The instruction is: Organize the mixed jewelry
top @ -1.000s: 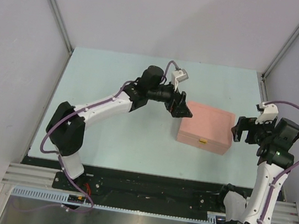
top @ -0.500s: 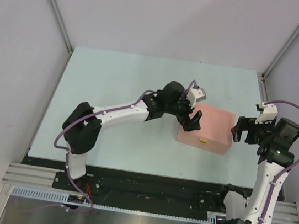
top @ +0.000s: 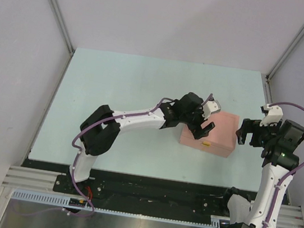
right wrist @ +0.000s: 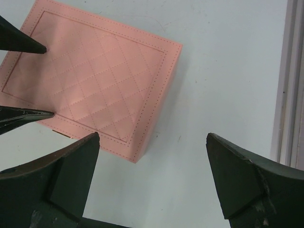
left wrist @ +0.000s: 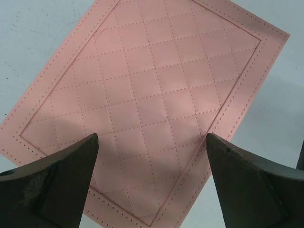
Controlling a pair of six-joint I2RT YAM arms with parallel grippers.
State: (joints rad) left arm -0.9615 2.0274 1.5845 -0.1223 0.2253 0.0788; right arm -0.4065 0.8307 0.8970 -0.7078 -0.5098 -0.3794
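No mixed jewelry shows in any view; it is out of view. A closed pink quilted box (top: 223, 131) with a gold clasp (top: 206, 144) on its near side lies right of the table's middle. My left gripper (top: 202, 131) hovers over the lid's near-left part, open and empty. In the left wrist view the lid (left wrist: 156, 90) fills the frame under that gripper (left wrist: 152, 137). My right gripper (top: 244, 132) stands open just right of the box, holding nothing. From the right wrist, the box (right wrist: 95, 80) lies up and left of this gripper (right wrist: 153, 135), and the left gripper's fingertips (right wrist: 33, 46) reach over the lid.
Pale green table top (top: 122, 87) between grey walls with aluminium corner posts. A metal rail (right wrist: 289, 95) runs along the table's right edge close to the right gripper. The black base rail (top: 146, 192) lies at the near edge.
The left arm has swung right, from beside the box's left end to over its lid, still open. The right arm and the box have not moved.
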